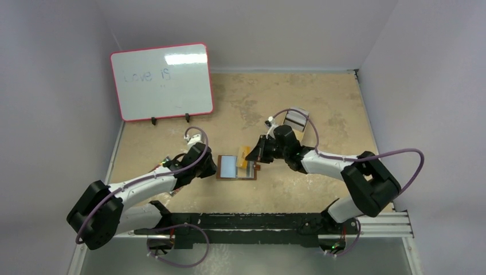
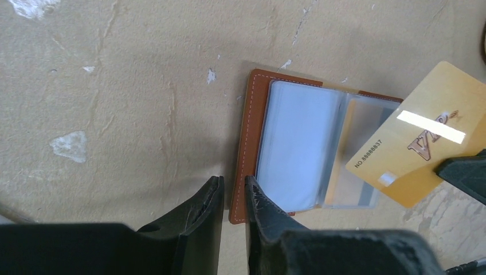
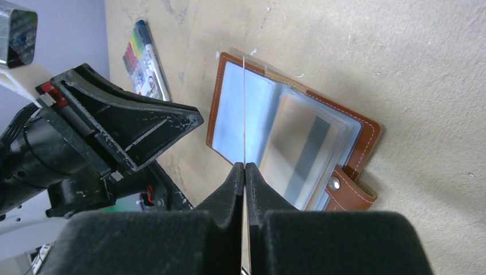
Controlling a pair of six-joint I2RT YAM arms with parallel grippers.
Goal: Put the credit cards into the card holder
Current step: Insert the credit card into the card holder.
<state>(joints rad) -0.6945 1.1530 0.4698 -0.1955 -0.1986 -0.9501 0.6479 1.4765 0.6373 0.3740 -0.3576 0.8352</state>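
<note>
While R gripper pinches 1 gold card, L gripper barely ajar, empty, by 1 card holder.

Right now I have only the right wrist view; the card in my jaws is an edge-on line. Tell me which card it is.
Observer: The gold card, VIP lettering up; the right gripper holds it by one edge over the right side of the card holder.
Operator: Report the other arm's grip.
Observer: The left gripper shows a narrow gap at the holder's left edge; whether it pinches that edge I cannot tell.
Operator: Find the remaining cards.
Observer: A few pale cards lie at the far right of the table.
</note>
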